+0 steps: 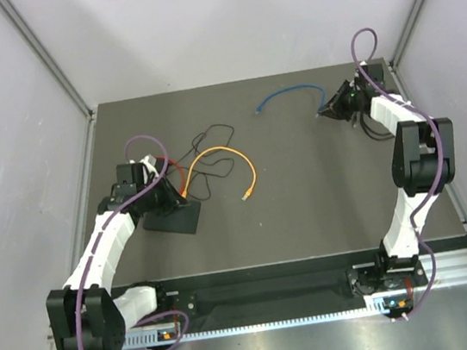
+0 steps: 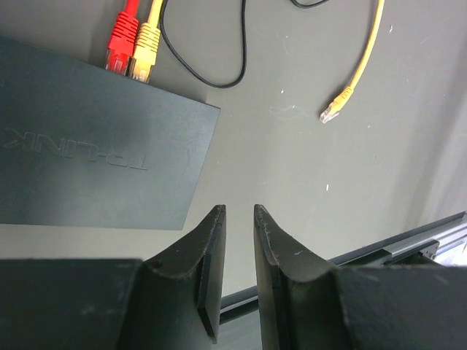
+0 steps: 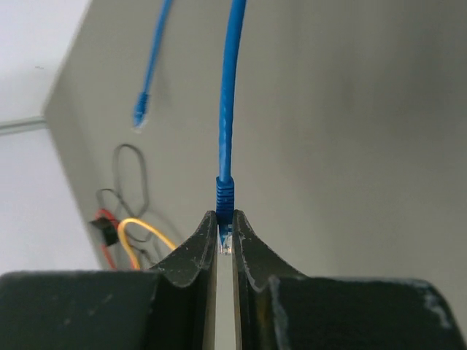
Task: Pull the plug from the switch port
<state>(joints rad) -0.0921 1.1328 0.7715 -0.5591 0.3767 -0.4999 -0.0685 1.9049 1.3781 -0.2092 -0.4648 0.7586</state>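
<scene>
The switch (image 1: 172,220) (image 2: 87,160) is a flat black slab lying at the table's left. A red plug (image 2: 122,40) and a yellow plug (image 2: 146,47) sit side by side in its ports. My left gripper (image 1: 172,203) (image 2: 239,213) hovers just beside the switch's corner, open by a narrow gap with nothing between its fingers. At the far right, my right gripper (image 1: 326,110) (image 3: 225,222) is shut on a blue plug (image 3: 225,193), well away from the switch. The blue cable (image 1: 291,91) (image 3: 228,87) trails off to its loose other end (image 3: 140,113).
The yellow-orange cable (image 1: 217,153) loops across the table's middle, and its free plug (image 1: 247,194) (image 2: 334,111) lies on the mat. A thin black cord (image 1: 210,135) (image 2: 211,73) curls behind the switch. Walls close in on both sides, and a metal rail (image 1: 321,302) runs along the near edge.
</scene>
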